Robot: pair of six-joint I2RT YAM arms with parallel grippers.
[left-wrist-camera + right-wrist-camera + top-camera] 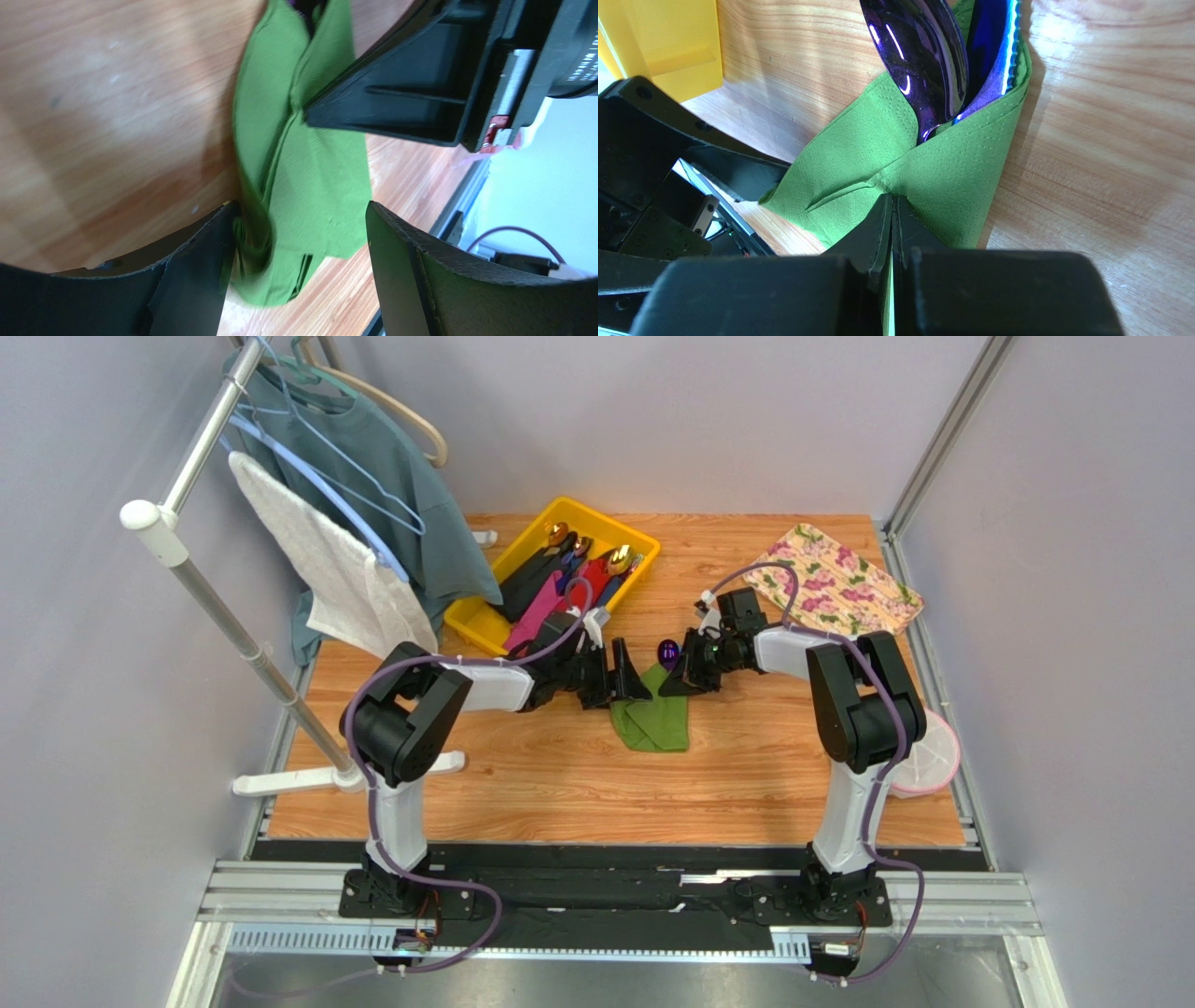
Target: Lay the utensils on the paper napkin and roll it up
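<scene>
Jaws of right gripper are pinching a fold of the thin green paper napkin on the wooden counter, iridescent purple spoon tucked inside, while left gripper jaws are standing wide astride its end.

One paper napkin; two utensils inside it, just ahead of the right gripper; one yellow tray.

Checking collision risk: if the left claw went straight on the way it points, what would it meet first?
Probably the green paper napkin, whose fold lies between the left claw's open fingers; just beyond, the right claw pinching that napkin. Depth is unclear.
</scene>
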